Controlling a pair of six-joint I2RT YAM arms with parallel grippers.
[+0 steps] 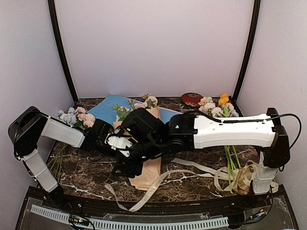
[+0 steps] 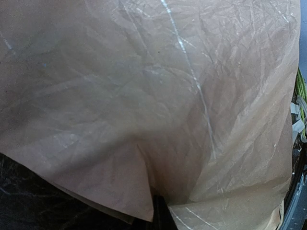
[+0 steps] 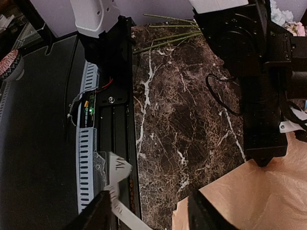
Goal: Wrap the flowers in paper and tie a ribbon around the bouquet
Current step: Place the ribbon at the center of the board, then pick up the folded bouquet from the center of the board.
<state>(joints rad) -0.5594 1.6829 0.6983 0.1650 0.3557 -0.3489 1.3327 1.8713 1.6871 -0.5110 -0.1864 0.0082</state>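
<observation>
The bouquet lies at mid-table as a cone of tan paper (image 1: 148,175) with pink-cream flowers (image 1: 149,101) showing at its far end. In the left wrist view the creased paper (image 2: 144,96) fills the frame and puckers to a point at my left gripper (image 2: 162,211), which is shut on it; its fingers are hidden. My left gripper (image 1: 125,143) sits at the cone's left side. My right gripper (image 1: 123,168) hangs open beside the cone's near left edge, marble, the ribbon's end and the front rail showing between its fingers (image 3: 98,213). The ribbon (image 1: 158,184) trails under the cone's tip; its lettered end (image 3: 117,168) lies beside the right gripper's finger.
A light blue sheet (image 1: 108,108) lies under the cone at the back. A bunch with blue blooms (image 1: 76,117) lies at the left, one with an orange bloom (image 1: 218,105) at the right. A red round object (image 1: 192,99) sits at the back. The front rail (image 3: 112,120) borders the marble.
</observation>
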